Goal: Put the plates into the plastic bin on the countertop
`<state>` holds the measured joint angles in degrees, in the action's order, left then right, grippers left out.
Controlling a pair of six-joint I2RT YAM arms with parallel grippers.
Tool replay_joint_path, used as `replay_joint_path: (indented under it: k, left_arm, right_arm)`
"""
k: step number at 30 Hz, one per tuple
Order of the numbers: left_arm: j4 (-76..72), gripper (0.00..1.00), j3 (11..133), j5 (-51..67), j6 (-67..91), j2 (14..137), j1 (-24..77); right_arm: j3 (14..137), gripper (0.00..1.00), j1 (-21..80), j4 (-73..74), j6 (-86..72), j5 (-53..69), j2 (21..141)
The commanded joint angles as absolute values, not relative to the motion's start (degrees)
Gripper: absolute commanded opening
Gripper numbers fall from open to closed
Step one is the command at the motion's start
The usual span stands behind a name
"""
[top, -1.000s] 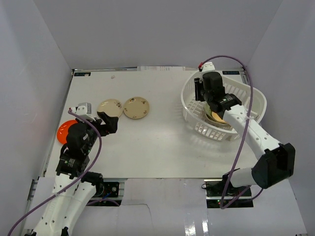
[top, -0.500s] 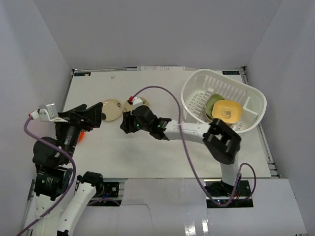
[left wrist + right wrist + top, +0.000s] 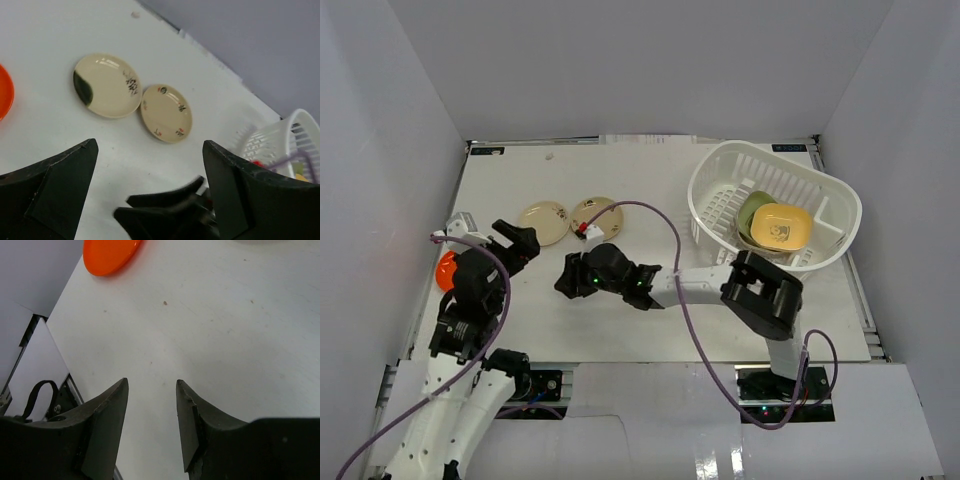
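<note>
Orange plate (image 3: 444, 270), far left of plastic bin (image 3: 704, 192), half hidden by your L arm (image 3: 470, 300). It holds yellow plate (image 3: 781, 226), green plate (image 3: 753, 207); cream plates (image 3: 544, 221) (image 3: 596, 214) lie left. L gripper (image 3: 150, 144), R gripper (image 3: 152, 382) spread, empty.

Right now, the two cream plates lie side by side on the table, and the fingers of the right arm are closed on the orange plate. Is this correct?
Not quite. The right arm's fingers hold nothing: the right wrist view shows only bare table between them, with the orange plate lying apart, farther off. The two cream plates do lie side by side on the table.
</note>
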<state>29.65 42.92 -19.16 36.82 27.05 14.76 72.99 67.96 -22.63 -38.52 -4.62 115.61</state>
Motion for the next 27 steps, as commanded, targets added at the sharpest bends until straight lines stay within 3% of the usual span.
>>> replay_joint_path:
  k: [1,7,11,21,27]
  left_arm:
    - [29.0,0.95,40.34,-24.26,44.2,31.01,14.94]
    - [22.86,0.86,36.04,-21.71,53.69,40.85,14.51]
    - [18.02,0.85,32.61,-21.18,58.0,45.95,13.01]
    - [1.77,0.82,24.7,-9.15,63.01,58.78,-3.76]
    - [-10.0,0.8,25.4,-3.08,63.37,72.57,-6.41]
  right_arm:
    - [63.66,0.49,67.67,-29.88,-36.83,-8.26,103.47]
    - [48.01,0.46,67.59,-29.62,-34.37,-8.96,91.26]
    - [46.23,0.45,67.15,-24.53,-30.94,-13.51,87.98]
    - [48.69,0.47,63.98,-24.25,-34.36,-19.43,94.03]
    - [50.88,0.47,63.11,-26.37,-36.21,-21.27,98.6]
